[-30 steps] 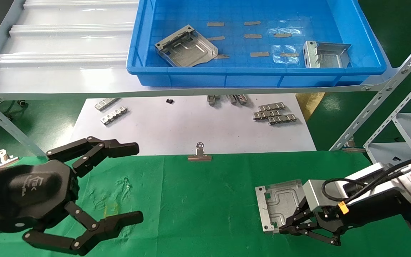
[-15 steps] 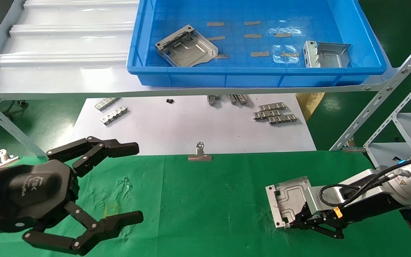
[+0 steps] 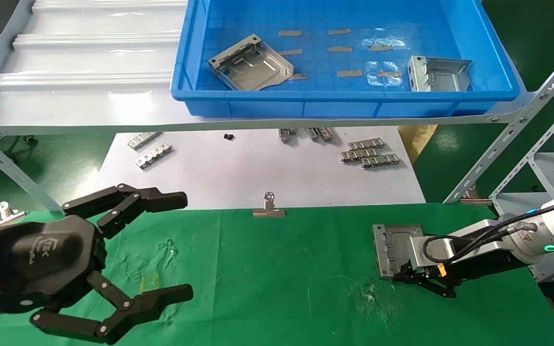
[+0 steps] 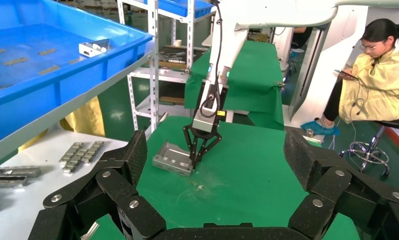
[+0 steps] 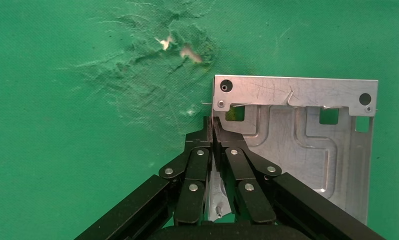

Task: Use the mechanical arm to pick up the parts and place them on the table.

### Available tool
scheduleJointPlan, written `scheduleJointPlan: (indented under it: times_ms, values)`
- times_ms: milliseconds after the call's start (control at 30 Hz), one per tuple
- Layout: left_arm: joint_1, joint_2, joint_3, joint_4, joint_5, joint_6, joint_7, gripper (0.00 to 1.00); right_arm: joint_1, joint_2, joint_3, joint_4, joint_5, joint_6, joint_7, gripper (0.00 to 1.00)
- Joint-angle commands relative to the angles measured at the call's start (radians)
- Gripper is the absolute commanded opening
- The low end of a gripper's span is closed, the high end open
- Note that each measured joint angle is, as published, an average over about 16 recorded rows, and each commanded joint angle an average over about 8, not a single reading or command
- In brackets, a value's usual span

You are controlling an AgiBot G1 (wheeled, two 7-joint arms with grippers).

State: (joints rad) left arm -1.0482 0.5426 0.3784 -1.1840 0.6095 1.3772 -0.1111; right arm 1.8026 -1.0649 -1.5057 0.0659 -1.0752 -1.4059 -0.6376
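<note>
1. We take the step in hand to be the setting-down of one of the parts; the held part sits low over the table on our right side, and from the head view we cannot tell whether its underside touches the cloth or hangs just above it.

2. Our right gripper is pinched closed on the bent-up side edge of that plate, fingertips together with the thin metal wall between them; the right wrist view shows the grip near one corner, so most of the plate lies off to one side of the fingers, not centred under them.

3. The relation that matters for the coming move: the plate lies flat and extends sideways from the gripper's fingers, toward the back edge of the table and the shelf; we judge that on release the plate should settle flat, and a retreat back along the arm's own line would clear it without dragging.

4. Our left gripper hovers wide open and empty over the left part of the table, well apart from the held plate; the right arm is plainly the nearer one.

5. Two more plates wait in the blue bin on the shelf above: a flat one toward its left, and another at its right end, closer to the right arm's side.
</note>
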Motion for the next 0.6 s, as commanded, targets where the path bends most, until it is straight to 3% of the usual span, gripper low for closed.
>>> scheduleJointPlan:
  times_ms: [33,233,600]
  values:
    - [0.000,0.000,0.000,0.000,0.000,0.000,0.000,1.00,-0.006,-0.008,0.000,-0.010,0.000,0.018,-0.007,1.00]
    - [0.000,0.000,0.000,0.000,0.000,0.000,0.000,1.00,0.020,-0.005,0.003,-0.013,0.004,-0.025,-0.027,1.00]
    - [0.000,0.000,0.000,0.000,0.000,0.000,0.000,1.00,0.097,0.050,0.034,0.035,0.063,-0.185,-0.012,1.00]
